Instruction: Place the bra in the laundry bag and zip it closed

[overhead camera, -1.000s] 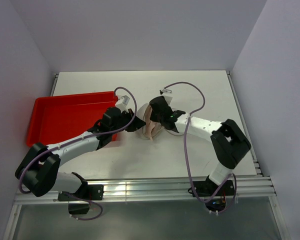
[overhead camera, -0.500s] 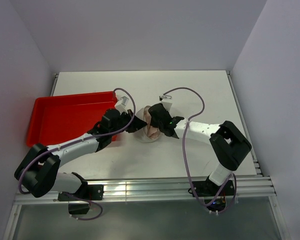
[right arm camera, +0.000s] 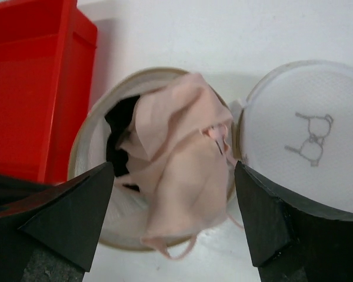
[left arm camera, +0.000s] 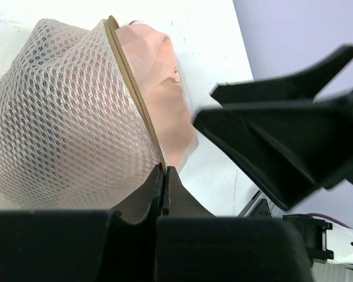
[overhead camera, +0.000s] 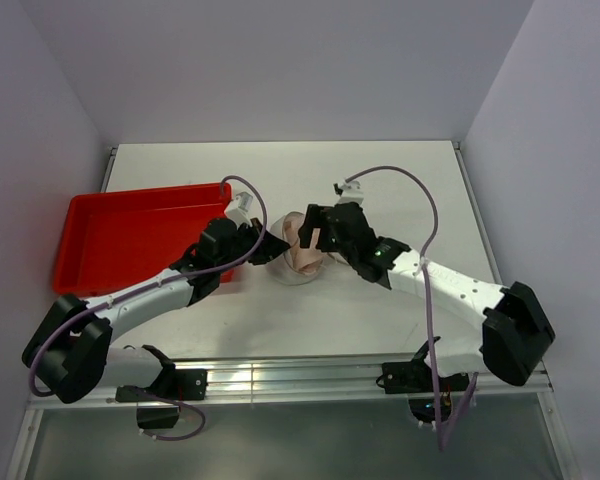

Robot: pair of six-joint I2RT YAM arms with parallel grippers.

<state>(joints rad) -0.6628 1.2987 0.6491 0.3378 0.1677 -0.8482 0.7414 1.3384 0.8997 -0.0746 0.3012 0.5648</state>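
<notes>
Laundry bag [left arm camera: 59,117] is pinched at its rim by closed left fingers [left arm camera: 138,202]; right fingers [right arm camera: 282,223] gape empty above the bra [right arm camera: 182,164].

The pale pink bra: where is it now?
Right wrist view, centre: the bra sits in the open round mesh laundry bag, between the red plastic tray and the flat white lid.
</notes>
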